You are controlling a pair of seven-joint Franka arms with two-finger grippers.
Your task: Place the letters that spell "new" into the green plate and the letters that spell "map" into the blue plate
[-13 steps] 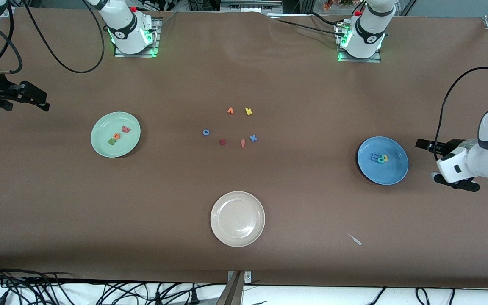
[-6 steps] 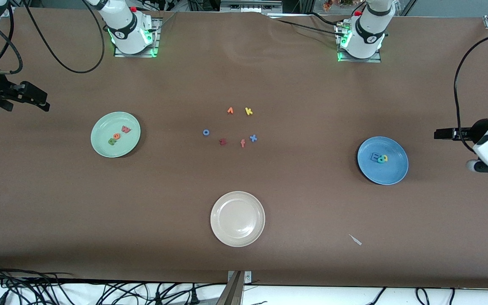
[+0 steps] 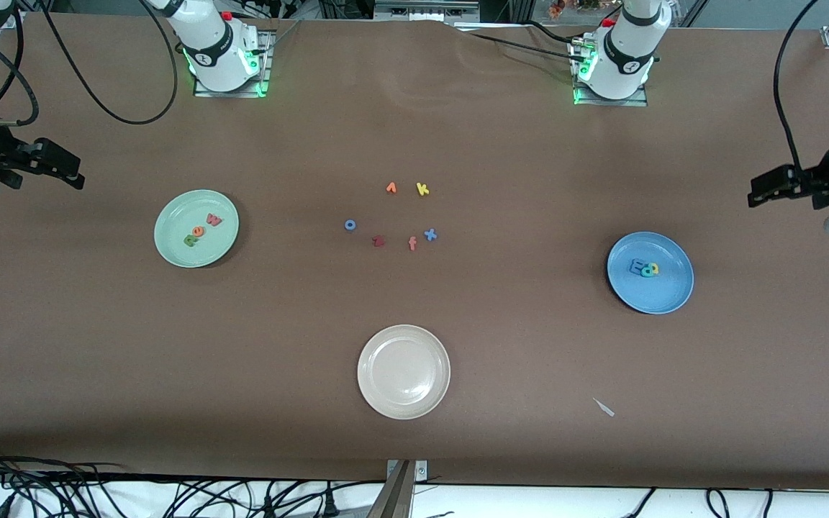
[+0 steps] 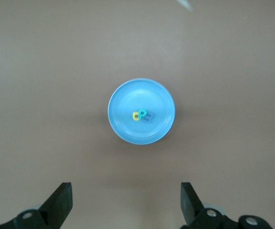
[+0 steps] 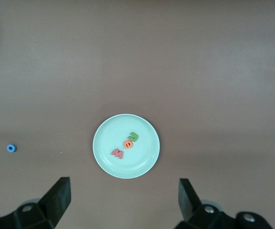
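Little could go wrong from here, in my judgement, because both words already lay in their plates. The main risk was a gripper coming down again and pushing a foam letter over a rim, or the loose letters being mistaken for task letters.

The cream-white plate (image 3: 404, 371) served as landmark. The green plate (image 3: 196, 228) stood farther from the front camera than it, toward the right arm's end of the table. In it lay the green n (image 3: 190, 239), the orange e (image 3: 198, 232) and the pinkish-red w (image 3: 214, 220), in a short slanted row, close together. The blue plate (image 3: 650, 272) stood toward the left arm's end, also a little farther from the camera than the cream-white plate. The blue m (image 3: 635, 267), the yellow a (image 4: 136, 116) and the teal p (image 4: 143, 114) lay crowded in its middle; the a and p touched or overlapped.

Farther from the camera than the cream-white plate lay the spare letters: the yellow k (image 3: 422, 189), the blue x (image 3: 429, 234), the red f (image 3: 412, 244), the dark red z (image 3: 378, 241), a blue o (image 3: 350, 225) and a small orange letter (image 3: 391, 188).

The left gripper (image 3: 771, 190) hung high near the blue plate, fingers spread wide and empty. The right gripper (image 3: 55, 168) waited high near the green plate, also spread apart and holding nothing.
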